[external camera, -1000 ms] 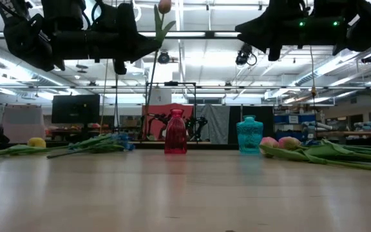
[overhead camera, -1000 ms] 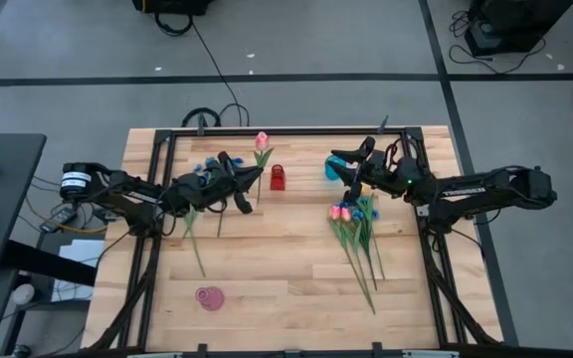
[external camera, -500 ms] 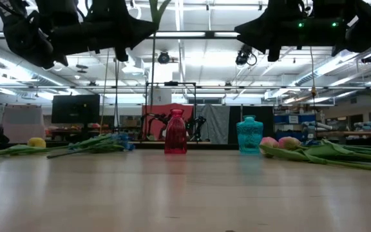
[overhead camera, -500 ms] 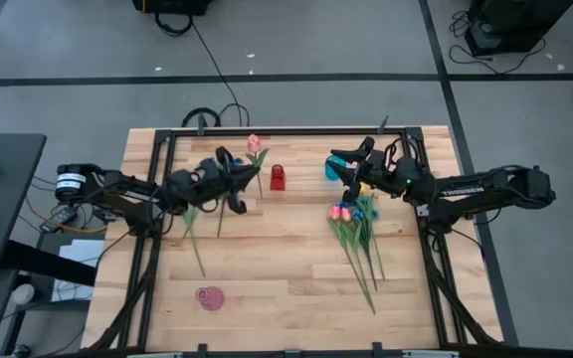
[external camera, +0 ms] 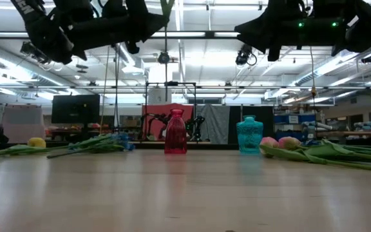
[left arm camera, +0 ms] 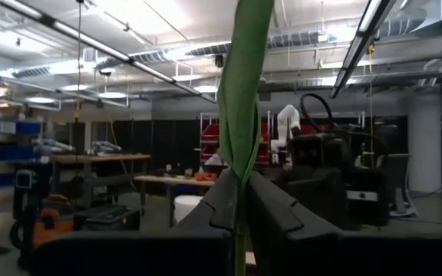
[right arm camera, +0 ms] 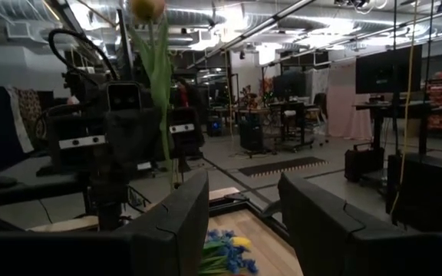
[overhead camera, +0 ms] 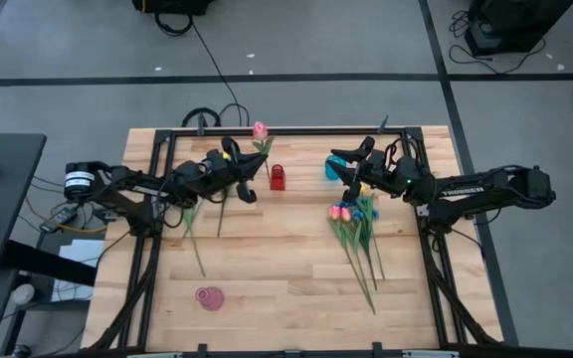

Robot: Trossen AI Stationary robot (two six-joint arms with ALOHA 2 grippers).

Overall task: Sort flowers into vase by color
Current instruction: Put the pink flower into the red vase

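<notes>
One pink tulip [overhead camera: 260, 129] is mid-transfer, left gripper [overhead camera: 248, 177] fingers clenched on its stem; next, lower it into the red vase [overhead camera: 278, 177]; right gripper [overhead camera: 344, 174] hovers with fingers parted, empty.

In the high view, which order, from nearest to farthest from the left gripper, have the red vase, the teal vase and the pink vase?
Measured from the left gripper, shut on a pink tulip:
1. red vase, just to its right.
2. teal vase, farther right, by the right gripper.
3. pink vase, near the table's front edge.
</notes>
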